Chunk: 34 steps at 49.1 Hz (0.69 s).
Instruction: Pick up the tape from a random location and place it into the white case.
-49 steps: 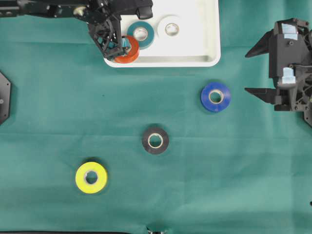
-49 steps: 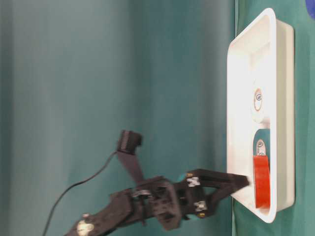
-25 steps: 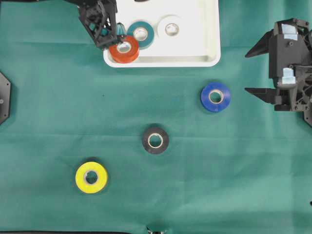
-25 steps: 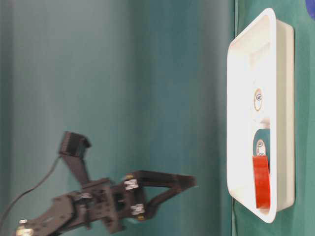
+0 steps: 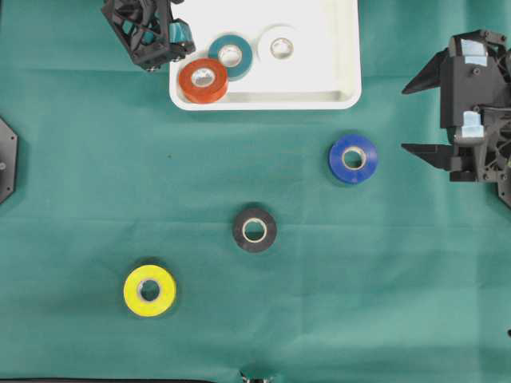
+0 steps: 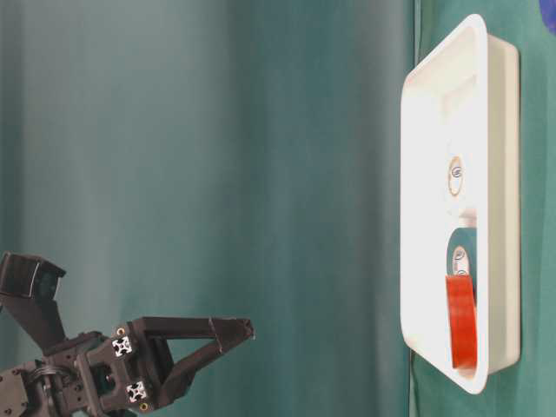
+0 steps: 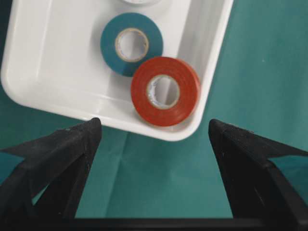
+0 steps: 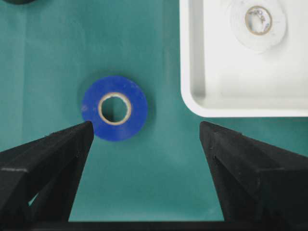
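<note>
Red tape [image 5: 203, 80] already in the corner of the white case [image 5: 335, 96], tilted with one edge on the teal roll [image 5: 231, 55]. Left gripper [image 5: 152, 32] empty, jaws spread wide, just outside the case rim beside that corner. Right gripper [image 5: 419, 116] likewise wide open and empty. Blue tape [image 8: 114, 108] ahead of the right gripper, between its open jaws in the wrist view, flat, hole upward; probably next, right arm nearer. Black tape [image 5: 255, 230] and yellow tape [image 5: 149, 290] well apart from both.
</note>
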Motion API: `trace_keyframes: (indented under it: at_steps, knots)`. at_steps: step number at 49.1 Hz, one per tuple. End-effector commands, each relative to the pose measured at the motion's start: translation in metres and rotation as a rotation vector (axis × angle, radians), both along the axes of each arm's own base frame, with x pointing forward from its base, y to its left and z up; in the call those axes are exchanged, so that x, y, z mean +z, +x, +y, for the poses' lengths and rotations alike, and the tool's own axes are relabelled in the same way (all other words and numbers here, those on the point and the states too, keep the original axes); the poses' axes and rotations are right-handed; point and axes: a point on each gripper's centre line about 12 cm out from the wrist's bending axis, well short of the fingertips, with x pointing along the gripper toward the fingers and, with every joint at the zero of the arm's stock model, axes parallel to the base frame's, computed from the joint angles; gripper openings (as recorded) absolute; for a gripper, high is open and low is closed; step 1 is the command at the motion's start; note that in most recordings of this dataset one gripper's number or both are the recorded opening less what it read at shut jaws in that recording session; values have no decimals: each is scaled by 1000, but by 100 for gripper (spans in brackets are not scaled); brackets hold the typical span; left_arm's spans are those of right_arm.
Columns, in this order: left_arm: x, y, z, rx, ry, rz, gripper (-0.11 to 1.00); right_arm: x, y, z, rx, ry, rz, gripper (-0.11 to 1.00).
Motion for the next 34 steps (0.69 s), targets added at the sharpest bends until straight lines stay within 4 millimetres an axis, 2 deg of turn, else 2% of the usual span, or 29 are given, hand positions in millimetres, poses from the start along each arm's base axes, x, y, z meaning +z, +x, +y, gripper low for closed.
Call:
trace_keyframes:
  at_steps: [1,18,26,34]
  knots:
    - [18,-1,-1,0,17,-51,100,6,1,0,3,-1,-20,88]
    - [18,1,-7,-17,16,-51,100,6,1,0,3,-1,-20,88]
    - [16,5,-22,-57,12,-48,100,6,1,0,3,0,-21,88]
    - [16,11,-46,-113,5,-51,100,6,1,1,4,-2,-21,88]
